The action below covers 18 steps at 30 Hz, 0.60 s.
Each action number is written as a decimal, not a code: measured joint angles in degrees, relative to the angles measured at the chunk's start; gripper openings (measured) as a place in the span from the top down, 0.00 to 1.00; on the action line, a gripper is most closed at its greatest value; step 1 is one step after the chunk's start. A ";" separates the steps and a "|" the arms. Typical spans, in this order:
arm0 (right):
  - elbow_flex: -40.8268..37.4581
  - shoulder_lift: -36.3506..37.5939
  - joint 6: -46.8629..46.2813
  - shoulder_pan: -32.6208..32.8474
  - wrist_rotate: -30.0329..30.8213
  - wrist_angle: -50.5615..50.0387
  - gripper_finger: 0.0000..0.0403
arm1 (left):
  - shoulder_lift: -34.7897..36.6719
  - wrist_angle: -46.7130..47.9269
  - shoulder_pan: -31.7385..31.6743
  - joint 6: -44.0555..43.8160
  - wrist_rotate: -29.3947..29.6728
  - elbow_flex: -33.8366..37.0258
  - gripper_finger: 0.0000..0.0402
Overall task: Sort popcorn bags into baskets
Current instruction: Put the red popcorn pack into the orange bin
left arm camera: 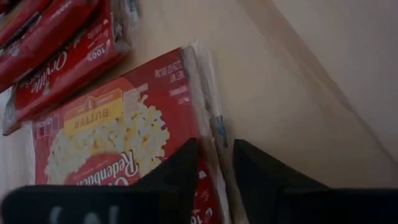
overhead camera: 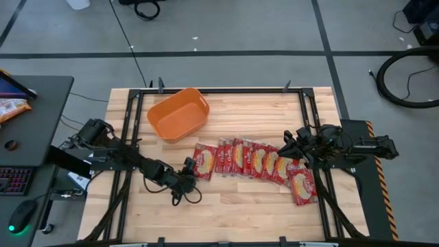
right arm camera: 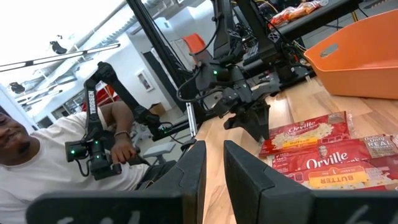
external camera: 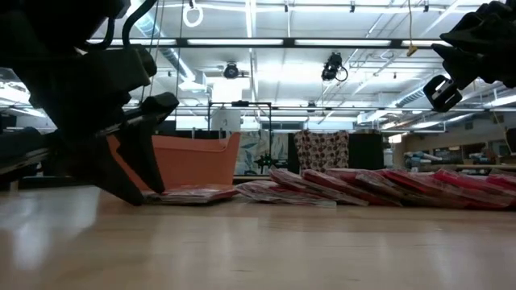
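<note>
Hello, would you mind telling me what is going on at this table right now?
The robot is sorting popcorn bags into an orange basket. The left gripper is down at the table, its fingers straddling the edge of the leftmost bag in the row, with a narrow gap between them. The right gripper hovers above the row's right end. No bag shows in the basket from above.
</note>
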<state>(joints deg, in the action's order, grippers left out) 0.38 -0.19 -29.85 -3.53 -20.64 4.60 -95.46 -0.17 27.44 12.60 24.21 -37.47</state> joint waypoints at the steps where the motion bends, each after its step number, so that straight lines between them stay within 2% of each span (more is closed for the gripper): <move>1: 0.00 0.00 0.00 0.00 -0.01 0.02 0.85 | 0.00 0.38 -0.02 0.01 0.07 0.02 0.78; 6: 0.00 0.00 0.00 0.01 0.00 0.01 0.85 | -0.02 1.76 -0.18 0.07 -0.08 0.09 0.97; 11: 0.00 0.00 0.00 0.00 0.00 0.02 0.85 | 2.06 4.59 -0.28 0.07 -1.29 -0.17 0.98; 18: 0.00 -0.02 0.00 0.02 -0.02 -0.04 0.85 | 8.40 20.77 -1.99 0.04 -3.36 -7.00 0.99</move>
<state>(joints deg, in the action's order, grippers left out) 0.38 -0.21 -29.85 -3.51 -20.67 4.56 -87.06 20.61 25.45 12.64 20.85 -44.48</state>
